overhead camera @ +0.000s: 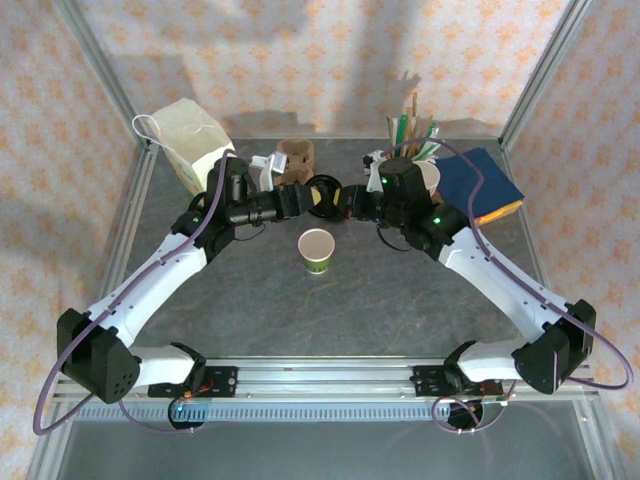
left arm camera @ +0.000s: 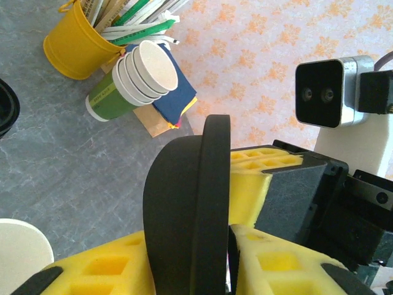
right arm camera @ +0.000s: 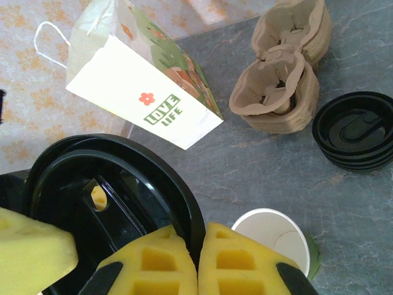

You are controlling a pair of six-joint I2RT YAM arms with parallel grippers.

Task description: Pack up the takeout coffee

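Observation:
A single paper cup (overhead camera: 316, 250), white with a green lower part, stands open-topped at the table's middle. It shows at the lower right of the right wrist view (right arm camera: 273, 236) and at the bottom left corner of the left wrist view (left arm camera: 18, 252). Its round black lid (overhead camera: 325, 193) hangs in the air behind it, held by my right gripper. My left gripper (overhead camera: 312, 197) is closing on the lid (left arm camera: 193, 203), which is seen edge-on between the yellow pads. My right gripper (right arm camera: 199, 246) is shut on the lid's rim (right arm camera: 110, 184) from the other side.
A white paper bag (overhead camera: 190, 140) lies at the back left, with brown cup carriers (overhead camera: 295, 155) beside it. A stack of black lids (right arm camera: 356, 129) sits near the carriers. A yellow cup of sticks (left arm camera: 73, 46), stacked cups (left arm camera: 132, 80) and a blue pad (overhead camera: 480, 180) are at the back right.

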